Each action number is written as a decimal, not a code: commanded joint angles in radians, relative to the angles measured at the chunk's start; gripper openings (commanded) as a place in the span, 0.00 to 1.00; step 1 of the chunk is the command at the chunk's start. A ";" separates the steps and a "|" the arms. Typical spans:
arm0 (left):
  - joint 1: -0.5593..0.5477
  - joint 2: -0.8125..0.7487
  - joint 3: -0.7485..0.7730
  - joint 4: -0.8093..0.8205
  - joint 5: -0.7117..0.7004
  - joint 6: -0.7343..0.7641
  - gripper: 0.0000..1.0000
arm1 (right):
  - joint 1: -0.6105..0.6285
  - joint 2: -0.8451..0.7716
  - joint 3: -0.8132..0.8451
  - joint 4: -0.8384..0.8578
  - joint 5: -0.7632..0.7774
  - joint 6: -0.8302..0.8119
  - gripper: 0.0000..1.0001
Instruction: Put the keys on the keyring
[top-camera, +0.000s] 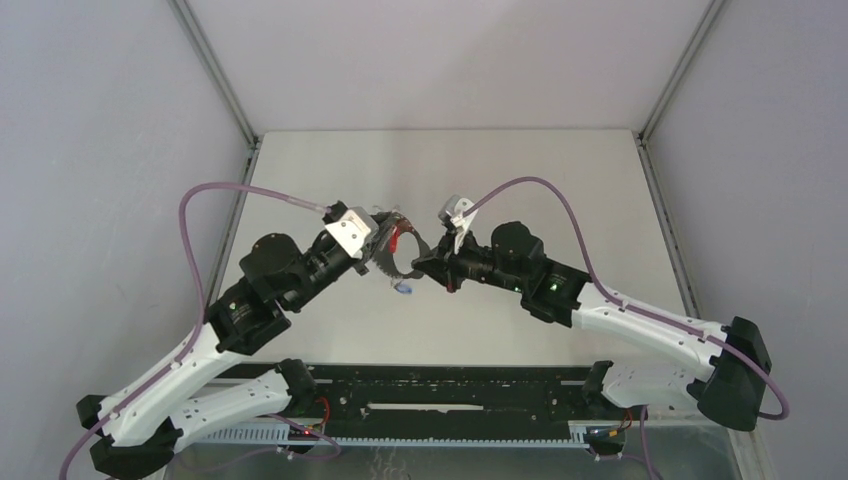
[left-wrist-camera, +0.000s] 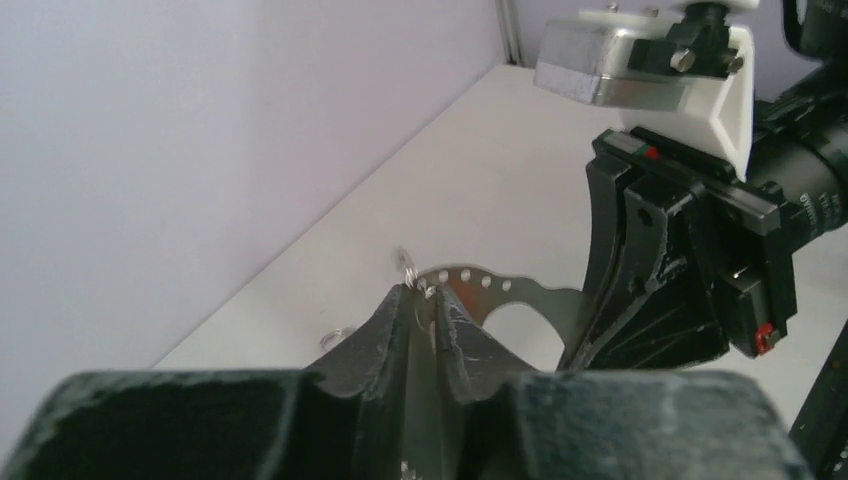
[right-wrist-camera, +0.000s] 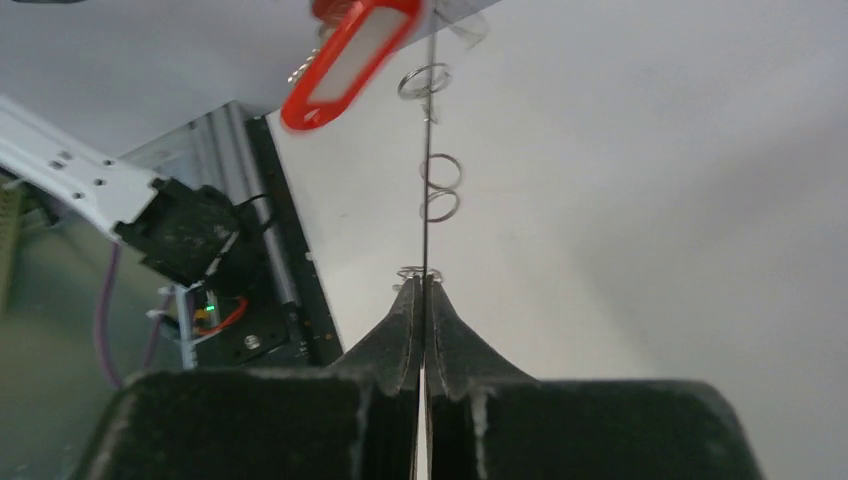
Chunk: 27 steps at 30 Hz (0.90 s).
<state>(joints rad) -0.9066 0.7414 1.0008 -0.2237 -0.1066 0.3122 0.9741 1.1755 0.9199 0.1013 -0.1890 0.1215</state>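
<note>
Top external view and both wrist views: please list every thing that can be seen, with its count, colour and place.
keyring: one, grey metal, in the air above the table's middle
small loops: several, silver, along the keyring's rim
red key: one, red, at the keyring's far end in the right wrist view
blue key: one, blue, just near of the keyring; hanging or lying, unclear
table: one, white, under everything
left gripper: one, black, opening to let go of the keyring
right gripper: one, black, shut on the keyring
arms: two, white and black, reaching from the near edge

Soft, even light fills the white table (top-camera: 520, 170), with little shadow; near foregrounds blur in the 2 wrist views.
</note>
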 joint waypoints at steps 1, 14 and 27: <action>0.009 0.003 0.012 0.069 -0.056 -0.042 0.42 | -0.029 -0.023 0.039 0.060 -0.020 0.065 0.00; 0.466 0.257 0.366 -0.455 0.023 -0.152 1.00 | -0.280 0.176 0.264 -0.554 -0.092 0.363 0.00; 0.946 0.172 0.238 -0.595 0.349 -0.099 1.00 | -0.287 0.603 0.611 -0.477 -0.453 0.321 0.00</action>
<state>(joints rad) 0.0124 0.9852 1.3499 -0.8352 0.1516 0.1711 0.7444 1.7294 1.5082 -0.4908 -0.4969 0.4294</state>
